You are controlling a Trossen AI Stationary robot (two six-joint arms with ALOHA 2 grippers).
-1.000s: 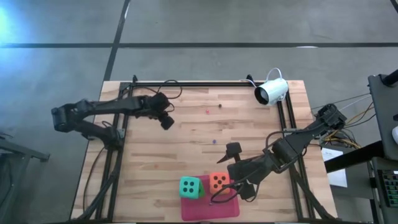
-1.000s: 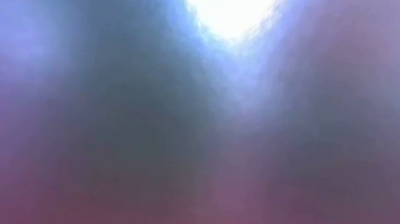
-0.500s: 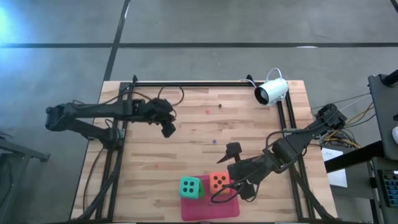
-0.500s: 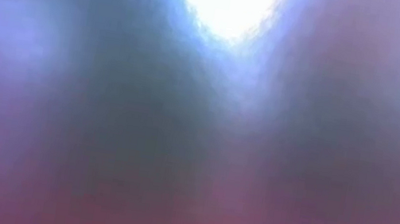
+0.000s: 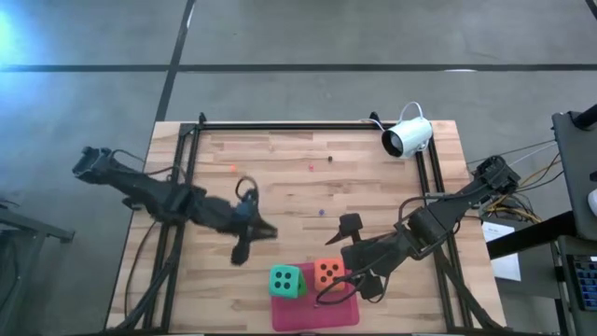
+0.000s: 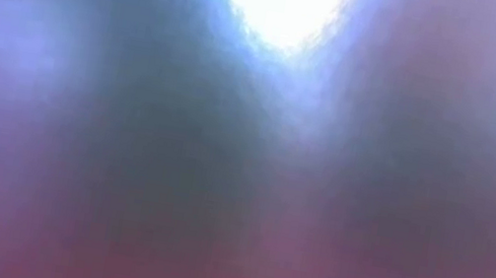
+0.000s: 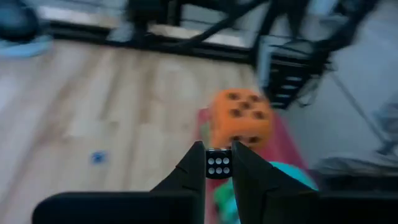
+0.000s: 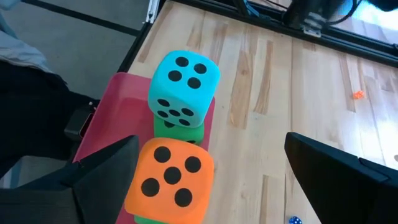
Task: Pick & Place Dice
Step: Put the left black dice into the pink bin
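My left gripper [image 5: 250,245] has swung from the far side of the wooden worktop [image 5: 280,177] toward the flat pink mat [image 5: 312,313], clamped on a tiny black die with white pips [image 7: 218,165]. The teal foam die [image 5: 286,280] and orange-red foam die [image 5: 327,273] sit stacked on green ones there. My right gripper [image 5: 359,271], spread wide, hovers beside the orange-red one. Delivery looks close.

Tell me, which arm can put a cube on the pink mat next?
Probably the left arm. Its jaws already pinch a small black die and point toward the orange die on the pink mat. The right arm has open jaws and holds nothing.
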